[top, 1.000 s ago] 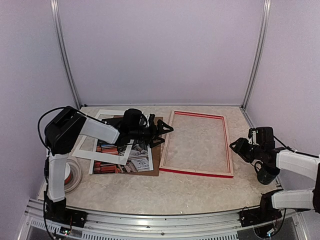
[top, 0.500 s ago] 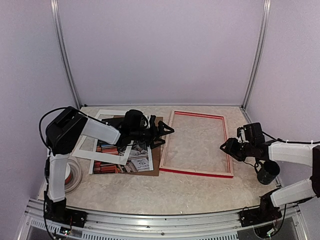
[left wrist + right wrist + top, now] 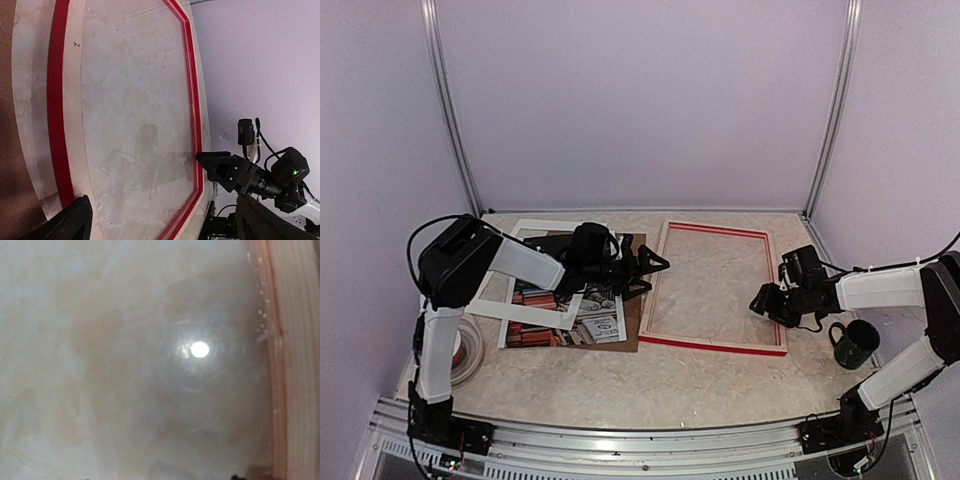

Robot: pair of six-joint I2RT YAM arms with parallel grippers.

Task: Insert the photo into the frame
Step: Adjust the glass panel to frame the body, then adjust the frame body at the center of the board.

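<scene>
Your right gripper [image 3: 763, 299] has swung in from 3 o'clock to the frame's [image 3: 710, 343] right rail; jaw gap unclear, cannot tell. Left gripper [image 3: 655, 268] spread wide. Photo [image 3: 590, 325] lies at the frame's 9 o'clock, partly under the white mat [image 3: 520, 313].

The white mat [image 3: 520, 314] and the left arm [image 3: 520, 262] cover most of the photo [image 3: 603, 322]; only its lower strip shows. The brown board [image 3: 632, 320] beneath peeks out at one edge. The left wrist view cuts off the frame [image 3: 56, 125] at the top and bottom, and the left gripper [image 3: 655, 270] shows there only as two dark fingertips [image 3: 70, 220]. The right gripper [image 3: 767, 300] is too small and dark to read its jaws. Its own view is blurred.
</scene>
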